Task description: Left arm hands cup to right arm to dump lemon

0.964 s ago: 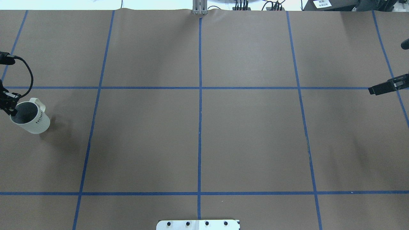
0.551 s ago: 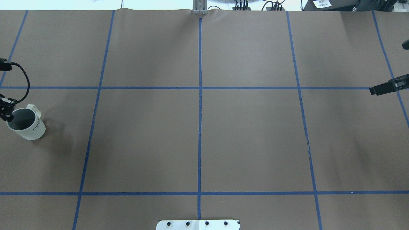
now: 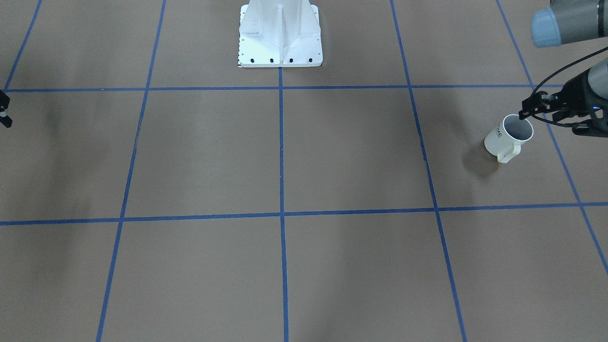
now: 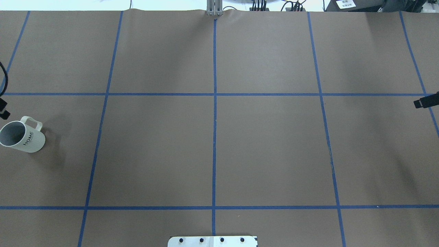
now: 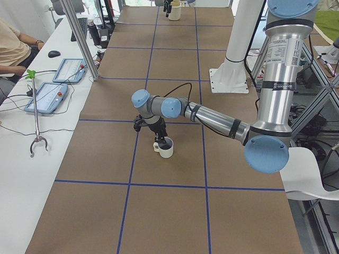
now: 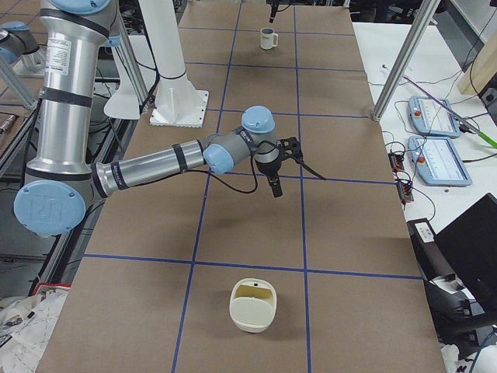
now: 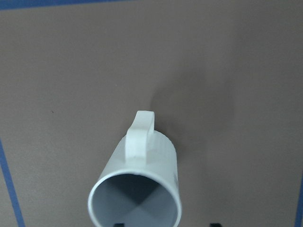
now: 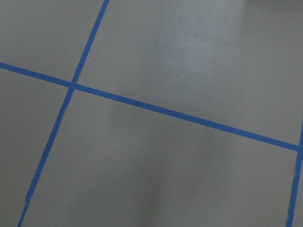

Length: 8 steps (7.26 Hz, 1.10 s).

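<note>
The white HOME cup (image 4: 29, 140) stands upright on the brown table at its far left; it also shows in the front view (image 3: 498, 137), the left side view (image 5: 166, 151) and the left wrist view (image 7: 142, 156). Its grey inside looks empty, and no lemon shows in it. My left gripper (image 3: 526, 113) hovers just above the cup's rim, open and not holding it; in the wrist view its fingertips (image 7: 120, 223) stand apart. My right gripper (image 6: 273, 189) hangs pointing down over the table's right part, open and empty; its tip shows in the overhead view (image 4: 420, 103).
A cream bowl (image 6: 252, 305) with something yellowish in it sits at the table's right end. The white robot base (image 3: 280, 33) stands at the table's middle rear. Blue tape lines (image 4: 214, 137) grid the brown table.
The left gripper set the tilted cup upright on the table, let go and drew back. The right gripper moved further right.
</note>
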Tool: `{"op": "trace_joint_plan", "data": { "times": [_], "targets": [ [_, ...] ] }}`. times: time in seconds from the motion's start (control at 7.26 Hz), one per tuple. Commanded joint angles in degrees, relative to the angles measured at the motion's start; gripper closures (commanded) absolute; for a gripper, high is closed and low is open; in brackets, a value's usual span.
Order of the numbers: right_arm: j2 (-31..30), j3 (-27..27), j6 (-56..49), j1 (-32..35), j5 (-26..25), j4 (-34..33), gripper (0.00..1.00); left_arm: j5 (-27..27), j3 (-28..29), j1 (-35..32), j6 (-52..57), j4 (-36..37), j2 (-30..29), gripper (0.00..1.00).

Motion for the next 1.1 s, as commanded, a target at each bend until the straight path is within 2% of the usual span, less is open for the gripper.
{"op": "trace_joint_plan", "data": {
  "times": [0.0, 0.14, 0.41, 0.55, 0.96],
  "targets": [
    [-1.4, -1.1, -13.2, 7.7, 2.6, -7.9, 0.0, 4.1, 1.9, -5.6, 9.1, 0.0, 1.0, 0.0],
    [-0.8, -1.1, -21.1, 10.5, 2.7, -14.9, 0.0, 4.7, 3.7, -8.7, 14.1, 0.0, 1.1, 0.0],
    [-1.4, -1.6, -22.8, 13.6, 2.9, -21.2, 0.0, 4.1, 8.6, -14.3, 18.8, -0.1, 0.8, 0.0],
    [-1.7, -2.0, -22.8, 14.5, 3.1, -24.0, 0.0, 4.1, 9.9, -15.1, 18.7, 0.0, 0.8, 0.0],
    [-1.0, -1.9, -22.8, 14.5, 3.0, -26.0, 0.0, 3.9, 13.5, -16.3, 18.2, -0.3, 0.3, 0.0]
  ]
}}
